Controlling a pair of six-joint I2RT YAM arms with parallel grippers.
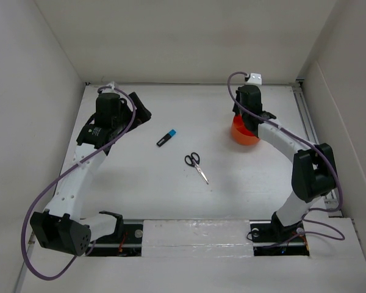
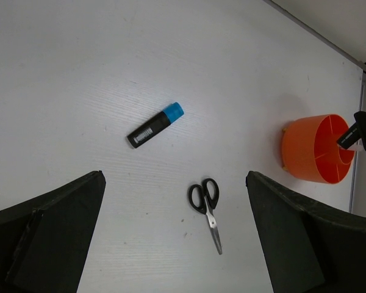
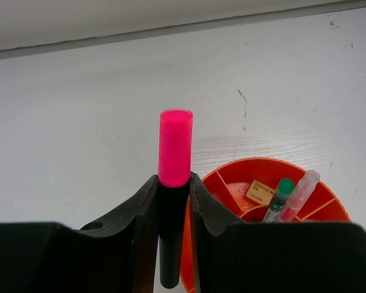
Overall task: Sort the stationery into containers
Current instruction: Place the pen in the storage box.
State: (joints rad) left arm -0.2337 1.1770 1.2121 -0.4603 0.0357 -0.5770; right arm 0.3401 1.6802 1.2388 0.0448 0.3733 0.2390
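Two pieces of stationery lie loose on the white table (image 1: 140, 183): a blue-capped black marker (image 2: 155, 125) and, near it, black-handled scissors (image 2: 207, 204) with their blades shut.

At the far right, the right gripper (image 3: 174, 183) clamps a pink-and-black highlighter (image 3: 175, 146) by its dark barrel, the pink cap jutting past the fingertips. It hangs over the round orange tub (image 2: 302, 152), apparently lined up to drop the highlighter into one of the divided compartments. A green-capped pen (image 3: 280, 195) and a pale pink one (image 3: 299, 195) lean together in one section of the tub, and a small beige piece (image 3: 260, 191) lies flat in the next.

The left gripper (image 2: 174, 177) hovers at the far left with its fingers spread wide, grasping nothing. It looks down on the marker and scissors, seemingly placed for the next pick.

The matte tabletop shows faint scuffs, and plain white walls (image 1: 189, 36) enclose it on three sides.
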